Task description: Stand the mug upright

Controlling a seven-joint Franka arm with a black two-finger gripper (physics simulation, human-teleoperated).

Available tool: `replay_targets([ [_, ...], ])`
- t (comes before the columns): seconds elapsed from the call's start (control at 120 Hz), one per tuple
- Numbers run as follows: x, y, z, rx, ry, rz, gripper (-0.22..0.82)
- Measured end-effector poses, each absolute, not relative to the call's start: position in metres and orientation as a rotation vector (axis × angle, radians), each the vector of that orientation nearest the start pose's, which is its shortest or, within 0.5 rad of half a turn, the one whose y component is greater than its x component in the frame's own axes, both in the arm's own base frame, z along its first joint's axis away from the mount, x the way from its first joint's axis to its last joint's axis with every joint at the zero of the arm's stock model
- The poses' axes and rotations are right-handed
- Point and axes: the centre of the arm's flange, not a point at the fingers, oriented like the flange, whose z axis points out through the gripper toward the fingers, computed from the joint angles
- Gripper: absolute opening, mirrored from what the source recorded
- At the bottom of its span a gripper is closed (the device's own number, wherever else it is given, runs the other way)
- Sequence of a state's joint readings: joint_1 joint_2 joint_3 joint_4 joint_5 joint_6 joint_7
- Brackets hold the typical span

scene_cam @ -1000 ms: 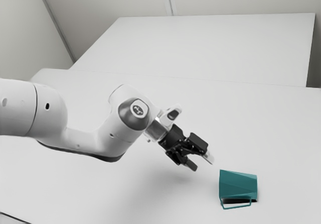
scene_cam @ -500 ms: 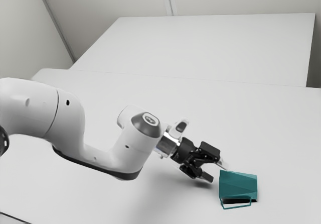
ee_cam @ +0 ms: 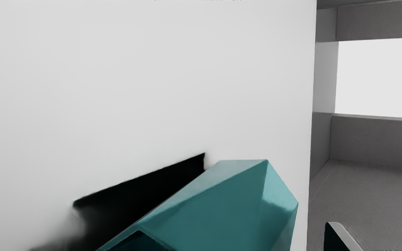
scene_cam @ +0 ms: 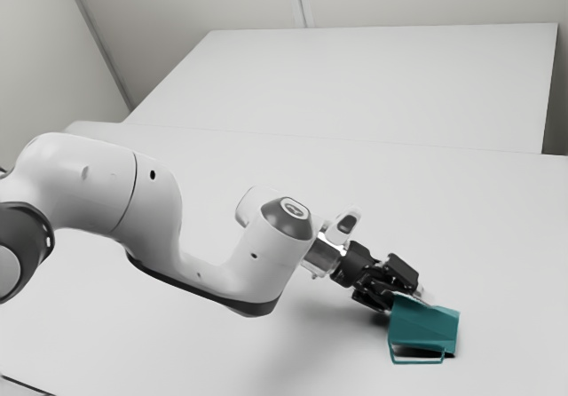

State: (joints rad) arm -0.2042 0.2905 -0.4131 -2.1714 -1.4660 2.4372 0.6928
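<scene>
The gripper (scene_cam: 410, 303) has its fingers apart right at the near end of the mug (scene_cam: 424, 327), which lies on its side on the table, its long axis running away toward the exterior view's right, so righting it means swinging that axis vertical. Beyond the fingers come smooth teal facets (almost cut like a gem), then the thin, angular handle (scene_cam: 417, 361), and farther off the matte, pale tabletop (scene_cam: 222, 161).

1 mug (scene_cam: 424, 328), 1 arm (scene_cam: 257, 267), 1 tool (scene_cam: 405, 293)
</scene>
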Motion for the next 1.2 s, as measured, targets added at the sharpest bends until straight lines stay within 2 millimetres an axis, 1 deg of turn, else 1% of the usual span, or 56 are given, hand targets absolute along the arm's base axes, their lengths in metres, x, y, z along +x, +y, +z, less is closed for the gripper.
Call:
replay_targets([
  [0.058,0.459,-0.327,0.272,2.148,-0.073,-0.015,0.09],
  [0.125,0.457,-0.330,0.273,2.146,-0.086,-0.012,0.01],
  [0.242,0.456,-0.334,0.280,2.144,-0.109,0.006,-0.07],
  [0.3,0.455,-0.337,0.289,2.140,-0.128,0.024,-0.10],
  [0.442,0.450,-0.342,0.320,2.128,-0.183,0.082,-0.15],
  [0.475,0.449,-0.343,0.328,2.126,-0.196,0.100,-0.15],
  [0.525,0.445,-0.344,0.347,2.122,-0.225,0.135,-0.16],
  [0.608,0.442,-0.340,0.366,2.133,-0.260,0.177,-0.17],
  [0.642,0.443,-0.337,0.377,2.152,-0.301,0.202,-0.17],
  [0.708,0.445,-0.330,0.401,2.224,-0.436,0.255,-0.17],
  [0.825,0.448,-0.318,0.427,2.363,-0.678,0.280,-0.18],
  [0.883,0.457,-0.305,0.441,2.433,-0.761,0.278,-0.18],
  [0.933,0.473,-0.280,0.449,2.508,-0.778,0.276,-0.18],
  [1.025,0.502,-0.221,0.456,2.640,-0.714,0.255,-0.18],
  [1.058,0.511,-0.203,0.460,2.680,-0.690,0.249,-0.18],
  [1.133,0.524,-0.173,0.468,2.755,-0.643,0.221,-0.18],
  [1.2,0.529,-0.153,0.470,2.815,-0.615,0.189,-0.18],
])
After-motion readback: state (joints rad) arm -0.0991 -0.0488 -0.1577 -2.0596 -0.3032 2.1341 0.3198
